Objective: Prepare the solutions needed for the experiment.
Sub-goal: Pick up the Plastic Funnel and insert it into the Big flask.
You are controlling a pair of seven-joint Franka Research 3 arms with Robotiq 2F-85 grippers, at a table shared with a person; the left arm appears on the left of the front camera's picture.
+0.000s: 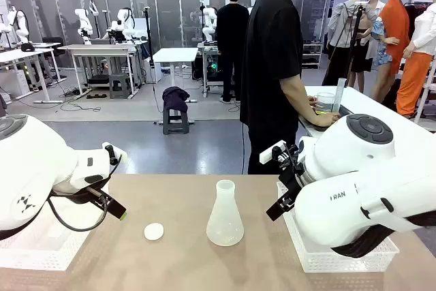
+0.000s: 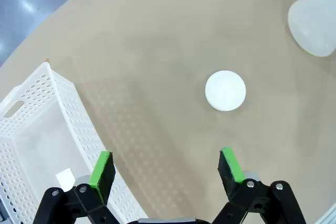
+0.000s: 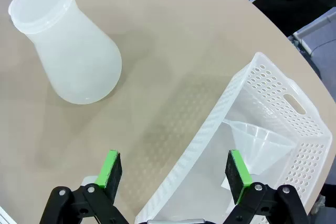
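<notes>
Solutions (image 1: 320,110), a little yellow-green liquid in an upright clear beaker (image 1: 325,101), sit on a far table at right, by the person's hand (image 1: 328,120). That is well beyond the counter (image 1: 184,264) and nearer the right jaws than the left jaws. Both pairs hang spread apart and empty over the counter. The right basket (image 3: 273,98) holds a funnel (image 3: 257,142). Between the arms stands a frosted flask (image 1: 225,216), with a white disc (image 1: 154,232) to its left.
</notes>
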